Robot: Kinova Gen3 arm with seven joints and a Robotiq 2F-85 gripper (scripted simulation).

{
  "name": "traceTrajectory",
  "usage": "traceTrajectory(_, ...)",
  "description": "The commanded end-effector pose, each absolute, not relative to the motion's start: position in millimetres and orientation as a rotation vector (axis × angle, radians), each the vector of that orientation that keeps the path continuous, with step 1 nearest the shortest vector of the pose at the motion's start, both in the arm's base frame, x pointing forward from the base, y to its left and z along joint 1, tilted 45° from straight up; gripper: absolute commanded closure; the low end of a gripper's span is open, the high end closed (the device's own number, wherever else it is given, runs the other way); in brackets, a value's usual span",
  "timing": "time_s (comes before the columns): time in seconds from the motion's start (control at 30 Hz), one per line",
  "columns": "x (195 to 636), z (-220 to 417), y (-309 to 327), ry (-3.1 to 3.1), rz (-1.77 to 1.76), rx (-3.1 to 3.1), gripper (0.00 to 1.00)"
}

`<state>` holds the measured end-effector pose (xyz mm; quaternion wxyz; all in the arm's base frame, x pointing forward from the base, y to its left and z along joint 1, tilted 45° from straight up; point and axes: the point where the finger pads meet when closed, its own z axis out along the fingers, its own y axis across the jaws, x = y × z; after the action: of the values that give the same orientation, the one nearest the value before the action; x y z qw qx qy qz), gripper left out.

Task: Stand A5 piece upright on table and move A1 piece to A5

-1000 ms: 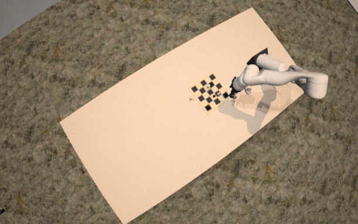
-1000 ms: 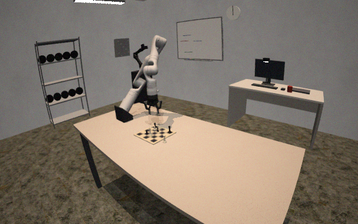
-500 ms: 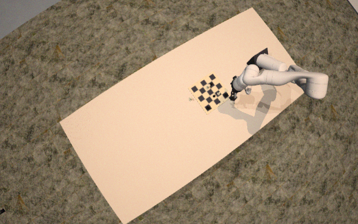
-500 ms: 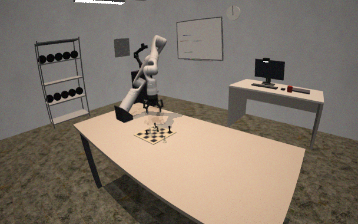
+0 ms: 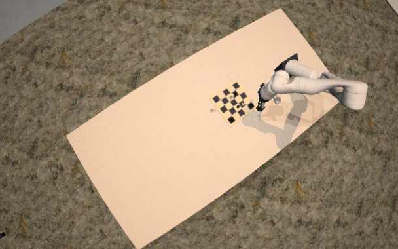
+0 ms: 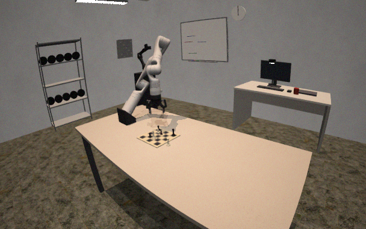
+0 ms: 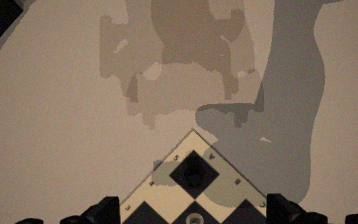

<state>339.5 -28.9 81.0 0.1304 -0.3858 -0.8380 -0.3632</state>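
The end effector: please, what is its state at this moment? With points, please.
End effector [image 5: 260,98] [image 6: 157,112] [image 7: 193,207]: open wide, holding nothing.

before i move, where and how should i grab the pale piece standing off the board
Probably best by the narrower body of the pale piece, above its wider base, coming straight down from above, since it stands upright. I'd set the fingers along the line of the nearby edge of the board, so neither has to squeeze between piece and board.
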Motion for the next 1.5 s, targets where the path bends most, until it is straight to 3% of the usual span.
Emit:
traceTrajectory(0.0, 342, 90, -40, -2.447, -1.055, -1.132, 0.00)
traceTrajectory(0.5, 339, 122, -72, -2.447, -1.055, -1.132, 0.00)
traceTrajectory(1.47, 339, 123, -73, -2.447, -1.055, -1.132, 0.00)
